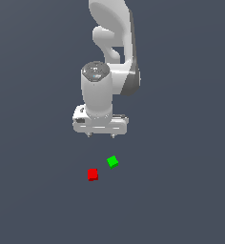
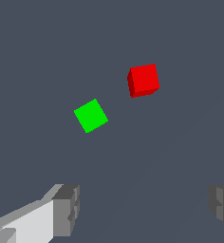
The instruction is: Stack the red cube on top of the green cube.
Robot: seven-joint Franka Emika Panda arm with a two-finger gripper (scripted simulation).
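You have the hand (image 1: 100, 135) hanging above the table (image 1: 33, 190) with its fingers spread wide and nothing between them; in the wrist view the two grey fingertips (image 2: 66, 209) sit far apart at the frame's edges, with bare surface showing in the gap.

Take the green cube (image 1: 112, 161) as your landmark. In the exterior view it lies on the table below the hand, a little toward the exterior view's right of the hand's centre, turned so that one corner points toward the camera. The red cube (image 1: 92, 174) rests on the table near the green cube, toward the exterior view's left of it and closer to the camera. The two are apart, not touching, with a strip of plain surface between them. Neither cube is lifted or tilted, as far as you can see; each sits flat.

The wrist view shows the same pair: the green cube (image 2: 90, 115) and the red cube (image 2: 143, 80), both ahead of the open fingers and clear of them.

Around the green cube you see only the dark grey-blue table. Between the hand and either cube there is open space. The white arm (image 1: 112, 52) rises behind the hand, well away from both cubes.
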